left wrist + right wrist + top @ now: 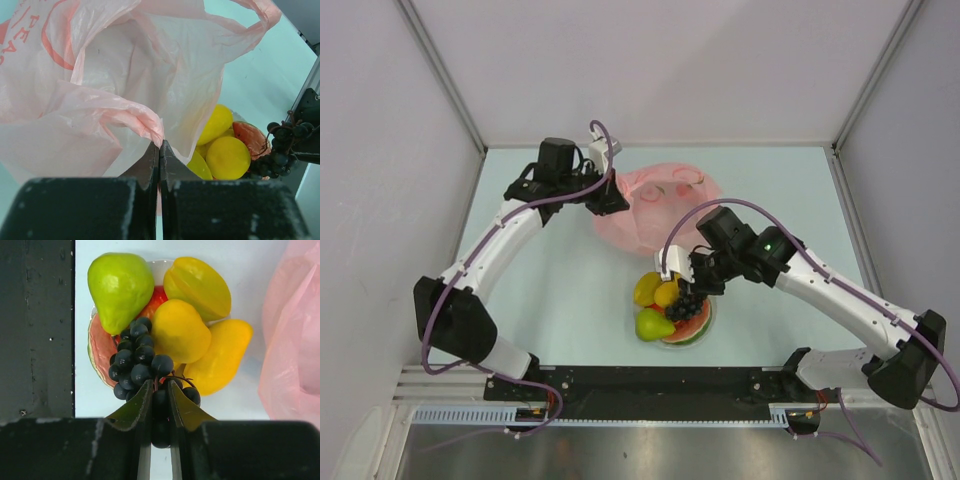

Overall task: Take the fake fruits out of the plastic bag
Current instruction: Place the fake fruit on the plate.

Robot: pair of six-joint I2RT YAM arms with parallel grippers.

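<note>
The pink plastic bag [655, 205] lies crumpled at the back middle of the table. My left gripper [616, 203] is shut on a fold of the bag [145, 120] at its left edge. A small white plate [709, 322] in front of the bag holds a green pear [653, 324], yellow pieces [657, 291] and a watermelon slice [691, 331]. My right gripper [695, 283] is shut on the dark grape bunch [137, 362] and holds it over the plate's fruits. The green pear [120, 287] and the yellow pieces [182, 330] also show in the right wrist view.
Grey walls close in the table on the left, right and back. The black mounting rail [650, 385] with both arm bases runs along the near edge. The right arm [840, 295] reaches in from the right.
</note>
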